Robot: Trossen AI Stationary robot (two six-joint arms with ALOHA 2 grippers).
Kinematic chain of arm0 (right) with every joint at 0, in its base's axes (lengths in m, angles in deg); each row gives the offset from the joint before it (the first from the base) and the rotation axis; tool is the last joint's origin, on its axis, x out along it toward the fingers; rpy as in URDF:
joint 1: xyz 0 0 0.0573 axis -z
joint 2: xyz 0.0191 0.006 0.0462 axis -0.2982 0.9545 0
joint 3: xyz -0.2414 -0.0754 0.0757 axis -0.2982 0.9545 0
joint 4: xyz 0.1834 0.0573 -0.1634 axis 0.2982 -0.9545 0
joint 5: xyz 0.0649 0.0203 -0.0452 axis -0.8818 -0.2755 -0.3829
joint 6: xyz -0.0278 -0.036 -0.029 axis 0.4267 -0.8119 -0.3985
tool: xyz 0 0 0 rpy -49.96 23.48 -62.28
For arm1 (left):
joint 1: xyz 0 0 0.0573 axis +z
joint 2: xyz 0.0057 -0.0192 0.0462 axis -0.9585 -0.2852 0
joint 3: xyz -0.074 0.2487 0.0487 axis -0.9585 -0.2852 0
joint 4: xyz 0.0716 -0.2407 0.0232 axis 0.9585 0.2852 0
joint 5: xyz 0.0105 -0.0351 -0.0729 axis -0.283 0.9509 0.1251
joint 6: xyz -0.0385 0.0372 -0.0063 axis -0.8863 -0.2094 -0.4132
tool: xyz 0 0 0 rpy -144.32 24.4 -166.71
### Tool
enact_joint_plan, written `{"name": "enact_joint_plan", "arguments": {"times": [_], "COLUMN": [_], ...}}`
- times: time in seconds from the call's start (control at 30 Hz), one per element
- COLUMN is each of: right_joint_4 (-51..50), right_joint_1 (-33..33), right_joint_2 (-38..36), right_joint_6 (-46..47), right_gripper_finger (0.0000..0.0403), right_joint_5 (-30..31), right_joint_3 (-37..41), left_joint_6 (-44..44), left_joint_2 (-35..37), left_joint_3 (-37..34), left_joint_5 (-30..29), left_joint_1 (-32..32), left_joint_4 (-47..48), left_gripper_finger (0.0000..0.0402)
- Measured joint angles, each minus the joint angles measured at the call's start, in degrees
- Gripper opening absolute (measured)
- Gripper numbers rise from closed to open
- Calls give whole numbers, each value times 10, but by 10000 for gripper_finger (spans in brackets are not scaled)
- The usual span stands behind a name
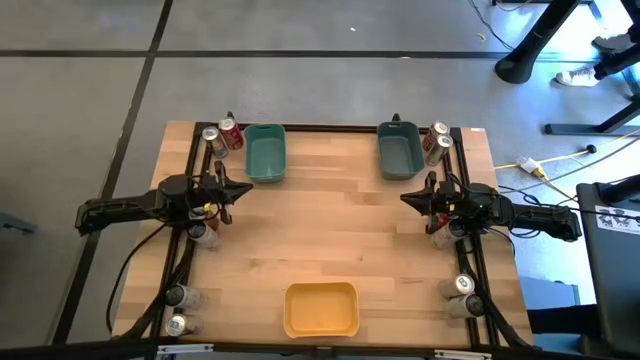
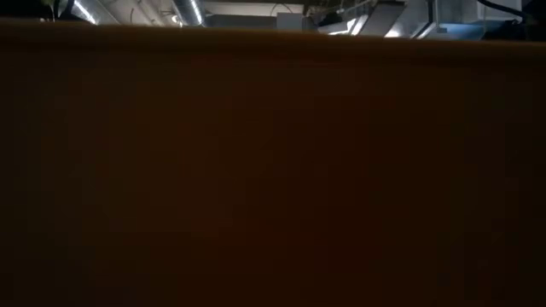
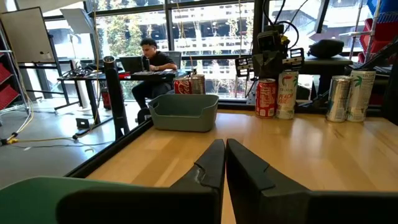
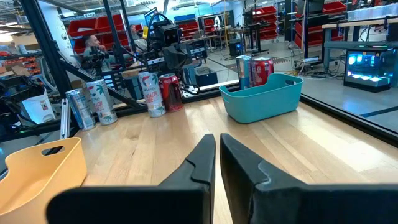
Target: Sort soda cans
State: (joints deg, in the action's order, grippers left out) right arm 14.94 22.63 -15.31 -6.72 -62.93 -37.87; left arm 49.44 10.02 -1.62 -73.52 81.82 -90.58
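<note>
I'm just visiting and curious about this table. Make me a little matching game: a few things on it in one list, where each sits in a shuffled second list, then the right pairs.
Things:
1. yellow bin
2. teal bin
3. grey bin
4. left gripper

Places, as seen from above:
A. far edge, on the right arm's side
B. middle of the near edge
C. left edge of the table, shut and empty
D. far edge, on the left arm's side

Pairs: 1-B, 2-D, 3-A, 4-C
</note>
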Motion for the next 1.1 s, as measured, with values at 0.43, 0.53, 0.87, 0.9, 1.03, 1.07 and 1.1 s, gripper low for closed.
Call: {"name": "enact_joint_plan", "arguments": {"times": [0.43, 0.53, 0.87, 0.9, 1.03, 1.07, 1.1], "right_joint_4": [6, 4, -1, -2, -2, -2, -2], "right_joint_1": [0, 0, 0, 0, 0, 0, 0], "right_joint_2": [0, 0, 0, 0, 0, 0, 0], "right_joint_6": [19, 46, 38, 31, 20, 20, 20], "right_gripper_finger": [26, 26, 26, 26, 26, 26, 26], "right_joint_5": [7, -16, -21, -21, -21, -21, -21], "right_joint_3": [-1, -3, -5, -5, -5, -5, -5], "left_joint_6": [7, 14, -29, -27, -16, -15, -15], "left_joint_2": [0, 0, 0, 0, 0, 0, 0], "left_joint_3": [0, 0, 0, 0, 0, 0, 0], "left_joint_5": [0, 0, 0, 0, 0, 0, 0], "left_joint_1": [0, 0, 0, 0, 0, 0, 0], "left_joint_4": [0, 0, -1, -1, -2, -4, -7], "left_gripper_finger": [8, 8, 8, 8, 8, 8, 8]}}
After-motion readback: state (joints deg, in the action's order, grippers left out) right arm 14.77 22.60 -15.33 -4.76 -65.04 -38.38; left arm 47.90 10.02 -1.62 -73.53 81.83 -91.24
